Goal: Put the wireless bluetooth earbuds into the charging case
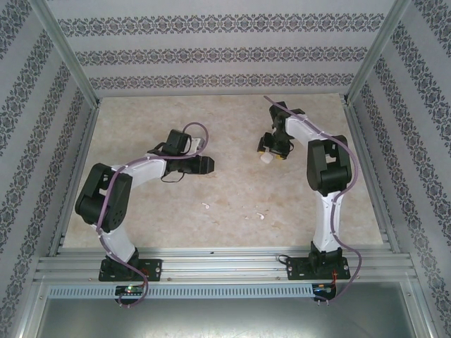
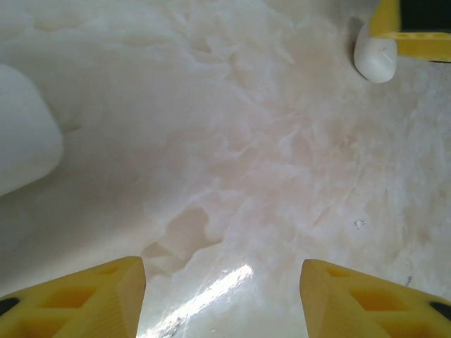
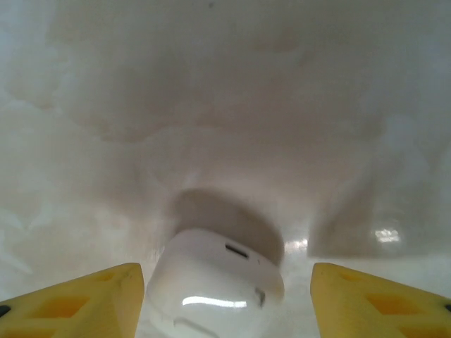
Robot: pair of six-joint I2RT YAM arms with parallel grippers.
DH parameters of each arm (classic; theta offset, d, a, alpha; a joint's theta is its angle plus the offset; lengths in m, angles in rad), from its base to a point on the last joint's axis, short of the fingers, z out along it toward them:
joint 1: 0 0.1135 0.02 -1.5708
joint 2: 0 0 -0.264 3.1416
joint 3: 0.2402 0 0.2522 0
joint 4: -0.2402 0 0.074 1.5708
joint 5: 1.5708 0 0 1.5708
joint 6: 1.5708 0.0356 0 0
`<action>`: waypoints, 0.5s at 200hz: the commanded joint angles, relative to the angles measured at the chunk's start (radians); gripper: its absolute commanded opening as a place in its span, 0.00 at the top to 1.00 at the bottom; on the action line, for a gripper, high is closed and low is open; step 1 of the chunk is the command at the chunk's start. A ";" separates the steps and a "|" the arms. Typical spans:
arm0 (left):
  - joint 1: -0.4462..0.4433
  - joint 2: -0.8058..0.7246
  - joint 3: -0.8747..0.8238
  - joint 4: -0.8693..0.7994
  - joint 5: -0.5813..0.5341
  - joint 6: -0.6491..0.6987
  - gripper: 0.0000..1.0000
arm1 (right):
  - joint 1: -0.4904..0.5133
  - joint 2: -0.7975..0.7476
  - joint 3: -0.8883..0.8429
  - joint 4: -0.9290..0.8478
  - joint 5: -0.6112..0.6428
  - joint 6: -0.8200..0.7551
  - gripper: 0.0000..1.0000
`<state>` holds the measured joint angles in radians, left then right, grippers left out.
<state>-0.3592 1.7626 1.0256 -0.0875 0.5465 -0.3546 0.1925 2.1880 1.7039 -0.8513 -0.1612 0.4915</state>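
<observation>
While your right gripper (image 3: 227, 273) stands spread astride the charging case (image 3: 211, 285) without pinching it and your left gripper (image 2: 222, 266) gapes empty left of that case, one earbud (image 1: 261, 216) lies base-side of it, another earbud (image 1: 206, 206) further left; expect light, slick, rigid beans, so pinch the broad flanks.

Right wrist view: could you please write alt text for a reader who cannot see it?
A white rounded charging case lies on the pale marbled table, between the open yellow fingers of the right gripper. The fingers are not closed on it.
</observation>
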 commanded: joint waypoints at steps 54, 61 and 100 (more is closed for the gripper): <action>-0.019 0.064 0.026 0.104 0.063 -0.044 0.41 | 0.060 0.052 0.071 -0.065 -0.018 -0.087 0.41; -0.018 0.062 0.024 0.106 0.064 -0.044 0.41 | 0.070 0.051 0.058 -0.059 -0.028 -0.088 0.41; -0.019 0.035 -0.028 0.114 0.064 -0.050 0.41 | 0.118 0.004 -0.049 -0.013 -0.104 -0.060 0.41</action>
<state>-0.3676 1.8225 1.0260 -0.0109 0.5949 -0.3912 0.2806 2.2189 1.7298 -0.8680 -0.2043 0.4198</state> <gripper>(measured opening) 0.586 0.591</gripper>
